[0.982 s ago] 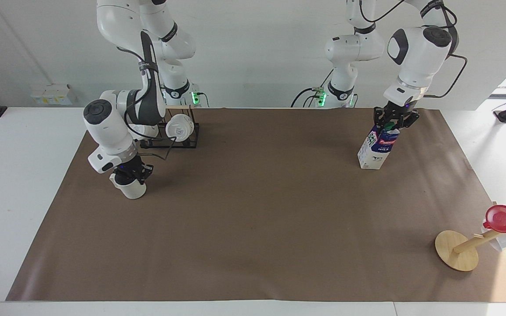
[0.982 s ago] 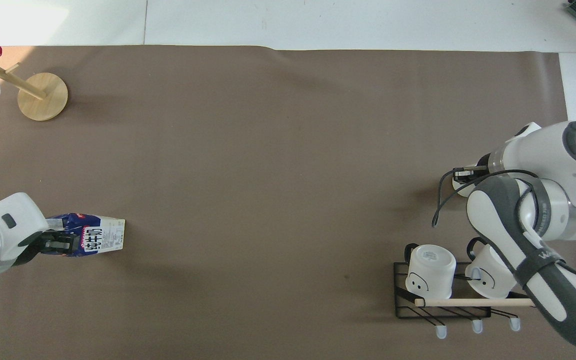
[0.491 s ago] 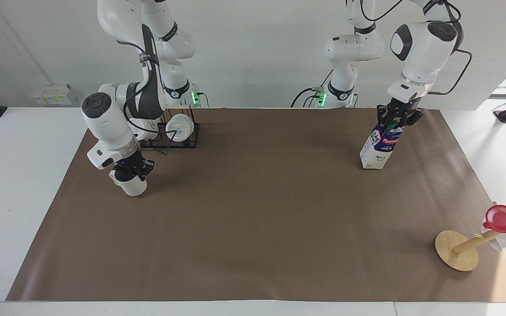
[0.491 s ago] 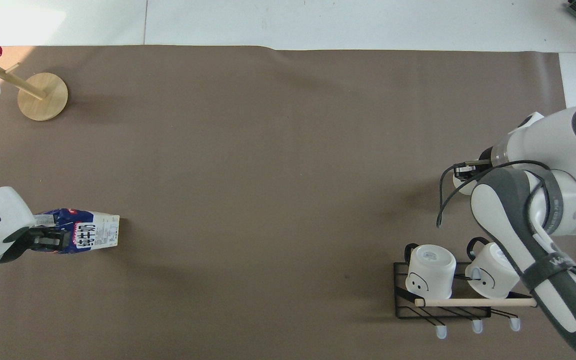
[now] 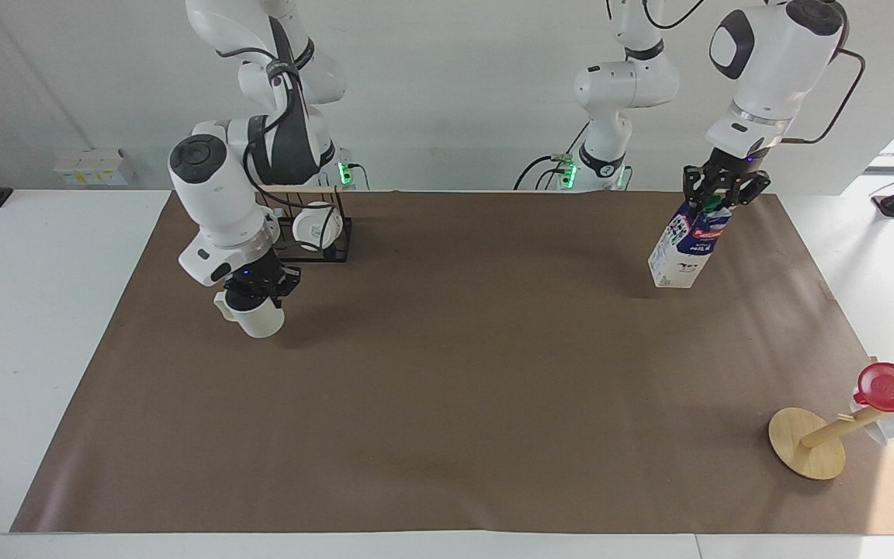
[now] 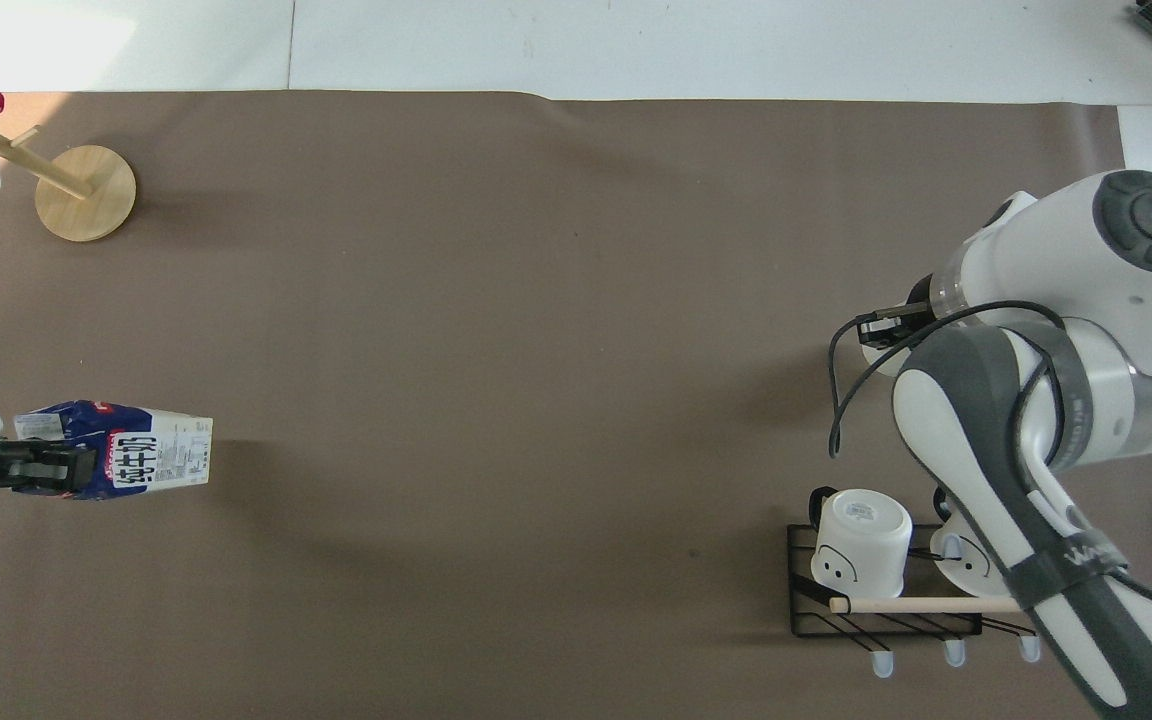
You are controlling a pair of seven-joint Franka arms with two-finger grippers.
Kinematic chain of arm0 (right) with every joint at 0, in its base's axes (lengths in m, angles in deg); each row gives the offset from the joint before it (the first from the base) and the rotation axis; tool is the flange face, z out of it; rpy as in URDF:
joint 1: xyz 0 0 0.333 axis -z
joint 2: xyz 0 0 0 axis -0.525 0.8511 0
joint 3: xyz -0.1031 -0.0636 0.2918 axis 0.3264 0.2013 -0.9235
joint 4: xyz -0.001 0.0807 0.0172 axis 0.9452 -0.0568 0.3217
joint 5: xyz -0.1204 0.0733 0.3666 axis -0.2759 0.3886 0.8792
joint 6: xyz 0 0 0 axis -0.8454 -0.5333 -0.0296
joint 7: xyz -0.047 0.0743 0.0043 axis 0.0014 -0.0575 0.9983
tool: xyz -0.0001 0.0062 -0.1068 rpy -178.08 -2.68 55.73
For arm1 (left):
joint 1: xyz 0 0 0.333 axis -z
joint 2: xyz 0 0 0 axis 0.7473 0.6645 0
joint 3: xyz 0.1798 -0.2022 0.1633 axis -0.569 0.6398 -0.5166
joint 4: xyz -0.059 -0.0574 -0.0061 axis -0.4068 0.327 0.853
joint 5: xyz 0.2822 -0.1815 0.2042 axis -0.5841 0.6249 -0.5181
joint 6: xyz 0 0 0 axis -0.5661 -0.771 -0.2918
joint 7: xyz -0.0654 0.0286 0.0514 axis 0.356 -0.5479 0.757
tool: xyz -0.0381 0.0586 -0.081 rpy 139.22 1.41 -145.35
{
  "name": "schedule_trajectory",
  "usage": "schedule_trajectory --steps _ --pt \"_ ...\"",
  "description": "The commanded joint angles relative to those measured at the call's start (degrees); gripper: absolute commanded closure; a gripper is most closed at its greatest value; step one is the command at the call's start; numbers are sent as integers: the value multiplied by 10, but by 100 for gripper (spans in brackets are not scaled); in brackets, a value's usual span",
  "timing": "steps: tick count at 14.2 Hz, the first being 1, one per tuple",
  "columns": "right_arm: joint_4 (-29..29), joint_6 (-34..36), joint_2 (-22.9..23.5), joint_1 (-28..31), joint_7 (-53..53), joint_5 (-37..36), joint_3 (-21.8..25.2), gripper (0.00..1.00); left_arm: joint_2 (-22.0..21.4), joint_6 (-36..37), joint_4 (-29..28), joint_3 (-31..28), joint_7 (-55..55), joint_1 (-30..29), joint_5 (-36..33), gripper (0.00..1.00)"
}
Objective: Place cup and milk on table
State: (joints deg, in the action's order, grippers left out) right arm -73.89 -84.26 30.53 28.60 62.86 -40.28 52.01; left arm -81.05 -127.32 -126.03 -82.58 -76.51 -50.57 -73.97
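Observation:
My left gripper [image 5: 719, 192] is shut on the top of the milk carton [image 5: 684, 252] and holds it, tilted, a little above the brown paper sheet of the table [image 5: 447, 388], toward the left arm's end. In the overhead view the carton [image 6: 131, 462] hangs from that gripper [image 6: 36, 470]. My right gripper [image 5: 259, 283] is shut on the rim of the off-white cup [image 5: 258, 317], held just above the paper beside the mug rack. In the overhead view the right arm hides most of the cup [image 6: 871, 358].
A black wire rack [image 5: 321, 247] [image 6: 806, 610] with two white mugs stands near the right arm's base. A round wooden disc with a peg [image 5: 806, 454] [image 6: 86, 192], bearing a red lid [image 5: 893, 388] and a white mug, stands at a table corner on the left arm's side.
Both grippers have risen. The milk has come up off the paper and moved toward the left arm's end. The cup has lifted and moved toward the rack and the table's middle.

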Motion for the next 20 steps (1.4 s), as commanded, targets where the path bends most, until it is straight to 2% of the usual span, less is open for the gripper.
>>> schedule_trajectory --steps 1,4,10,13,19,20 --pt "6 11 -2 -38 -54 -4 -3 100 17 56 61 5 0 -3 -1 57" --pt "5 11 -6 -88 -107 -4 -3 100 34 101 116 5 0 -2 -1 57" --pt "25 11 -1 -175 -186 6 -5 100 38 116 133 6 3 0 0 57" --pt "50 3 24 -230 -268 6 -5 100 41 127 147 10 15 2 3 57" --pt "63 -15 62 -287 -290 31 -5 100 42 136 156 27 61 16 6 57" --pt "82 -15 79 -303 -302 29 -5 100 42 136 156 27 75 24 5 57"
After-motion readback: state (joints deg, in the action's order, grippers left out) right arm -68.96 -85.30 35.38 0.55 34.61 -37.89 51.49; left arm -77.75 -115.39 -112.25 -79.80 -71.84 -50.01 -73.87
